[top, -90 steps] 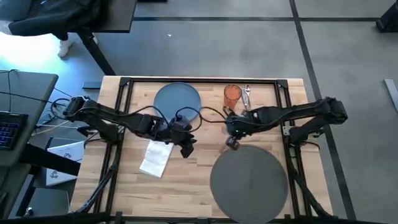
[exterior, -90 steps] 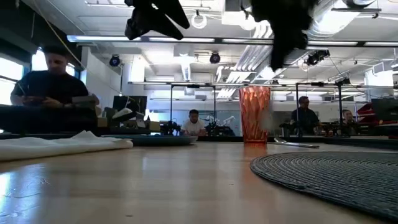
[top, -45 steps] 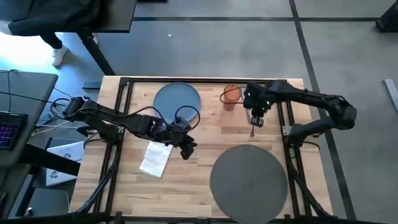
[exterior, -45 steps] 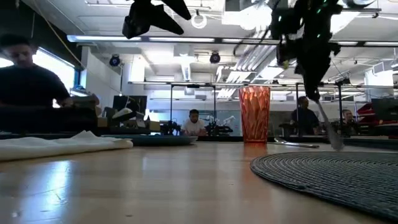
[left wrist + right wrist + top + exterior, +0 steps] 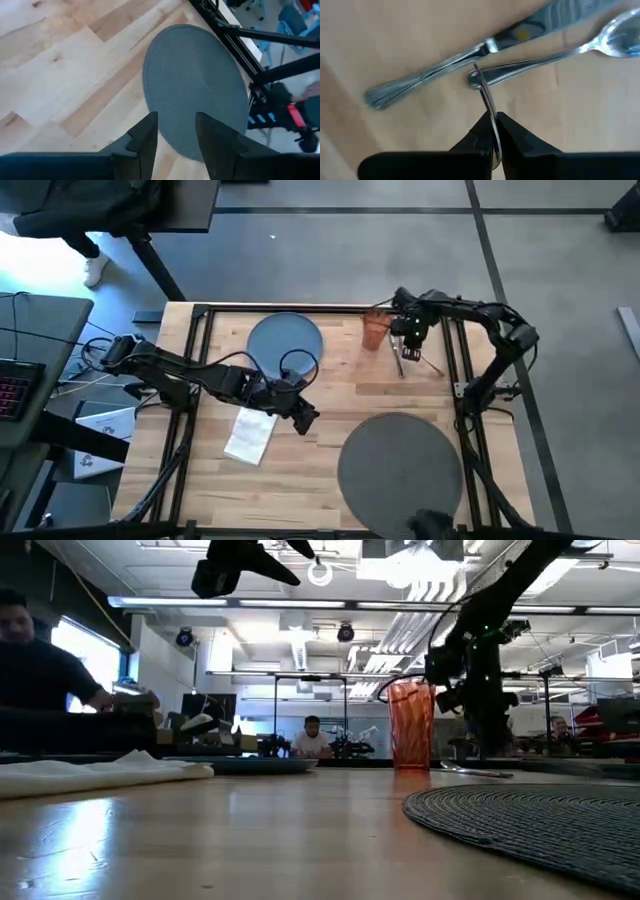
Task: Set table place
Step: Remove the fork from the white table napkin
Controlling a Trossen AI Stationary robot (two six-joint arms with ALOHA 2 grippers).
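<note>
Right end effector (image 5: 492, 131) pinches fork (image 5: 487, 100) above knife (image 5: 470, 55), spoon (image 5: 560, 50).

the surface (image 5: 330, 395) is pale wood with a smooth, faintly shiny finish. the mat (image 5: 197, 87) looks woven, matt and ribbed. the knife (image 5: 465, 57) and spoon (image 5: 560, 50) are polished metal. the tumbler (image 5: 411, 725) is glossy, see-through orange plastic. the napkin (image 5: 252, 434) looks like soft white cloth.

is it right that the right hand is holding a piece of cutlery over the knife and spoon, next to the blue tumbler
Not quite: the tumbler is orange, not blue, as the high view shows. The rest holds. The right hand is shut on a thin piece of cutlery, above the knife and spoon lying on the table, next to that tumbler.
</note>
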